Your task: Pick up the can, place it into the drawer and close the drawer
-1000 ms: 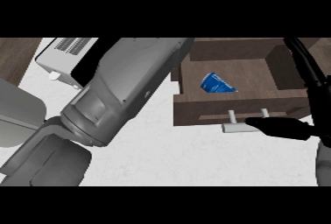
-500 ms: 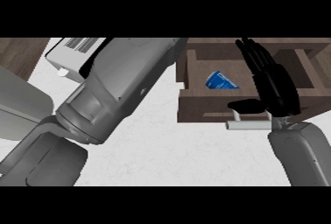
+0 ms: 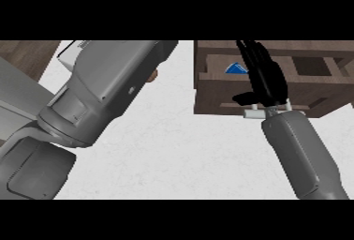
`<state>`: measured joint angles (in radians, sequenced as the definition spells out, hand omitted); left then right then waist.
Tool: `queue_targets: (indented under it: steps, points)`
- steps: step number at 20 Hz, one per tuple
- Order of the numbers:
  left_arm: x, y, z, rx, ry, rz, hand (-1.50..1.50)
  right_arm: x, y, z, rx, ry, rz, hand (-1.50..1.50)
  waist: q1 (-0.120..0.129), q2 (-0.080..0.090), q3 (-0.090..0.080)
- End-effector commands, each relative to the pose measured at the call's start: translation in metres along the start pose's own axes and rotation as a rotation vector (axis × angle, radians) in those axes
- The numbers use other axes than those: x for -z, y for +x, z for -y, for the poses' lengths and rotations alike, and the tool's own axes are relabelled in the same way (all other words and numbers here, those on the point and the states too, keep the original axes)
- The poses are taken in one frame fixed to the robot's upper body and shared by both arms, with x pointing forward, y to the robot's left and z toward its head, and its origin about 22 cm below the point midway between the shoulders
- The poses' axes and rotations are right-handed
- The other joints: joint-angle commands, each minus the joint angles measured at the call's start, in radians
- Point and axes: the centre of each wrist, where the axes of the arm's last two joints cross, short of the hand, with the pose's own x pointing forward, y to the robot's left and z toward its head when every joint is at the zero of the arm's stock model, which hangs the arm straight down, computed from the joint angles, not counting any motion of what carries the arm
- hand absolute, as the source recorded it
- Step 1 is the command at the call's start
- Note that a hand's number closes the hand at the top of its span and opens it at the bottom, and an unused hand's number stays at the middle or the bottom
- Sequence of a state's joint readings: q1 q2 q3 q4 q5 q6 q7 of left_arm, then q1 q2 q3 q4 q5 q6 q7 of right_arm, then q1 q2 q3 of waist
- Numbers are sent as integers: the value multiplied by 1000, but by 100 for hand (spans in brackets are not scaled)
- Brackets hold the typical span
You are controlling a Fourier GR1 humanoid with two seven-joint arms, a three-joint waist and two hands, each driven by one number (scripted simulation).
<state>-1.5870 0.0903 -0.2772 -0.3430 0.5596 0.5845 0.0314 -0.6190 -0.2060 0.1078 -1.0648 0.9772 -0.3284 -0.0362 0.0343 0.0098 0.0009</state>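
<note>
1. Closest to us, a big grey arm (image 3: 90, 108) fills the left side of the view. It comes up from the bottom left and leans toward the top.
2. This is the robot's left arm. Its hand is hidden, so you cannot tell if it is open or closed.
3. On the right, a thinner grey arm (image 3: 307, 154) comes up from the bottom edge.
4. At its end is the black right hand (image 3: 266, 82). Its fingers are straight and point up over the drawer, so the hand is open and holds nothing.
5. The thumb sticks out to the left, just above the drawer's pale handle (image 3: 266, 111).
6. The white counter (image 3: 180, 150) lies between the two arms.
7. Farther off is the brown wooden drawer (image 3: 214, 101). It is pulled out and open.
8. Inside the drawer sits a small blue thing, the can (image 3: 235, 69). It is just left of the black fingers, and they hide part of it.
9. At the top left, a white box (image 3: 72, 51) peeks out from behind the big arm.
</note>
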Motion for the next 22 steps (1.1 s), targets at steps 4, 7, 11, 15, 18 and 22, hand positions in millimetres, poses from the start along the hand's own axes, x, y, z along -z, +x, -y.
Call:
queue_targets:
  steps: [4,7,11,15,18,22]
  points:
    - [8,-1,-32,4,17,1,-150,35,-7,-12,-73,-120,-35,-150,21,1,0]
    - [5,5,-30,7,1,-14,-150,56,4,-8,-82,-137,-42,-150,28,-3,0]
    - [0,-14,-35,10,4,-26,-150,76,12,-2,-116,-162,-61,-150,55,-1,-1]
    - [1,-13,-54,2,-12,-31,-150,74,-1,-7,-127,-205,-56,-150,71,4,0]
    - [1,-17,-64,5,-13,-47,-150,101,6,22,-122,-204,-50,-150,72,7,0]
    - [-5,-18,-62,9,-12,-20,-150,106,9,25,-122,-218,-32,-150,78,12,0]
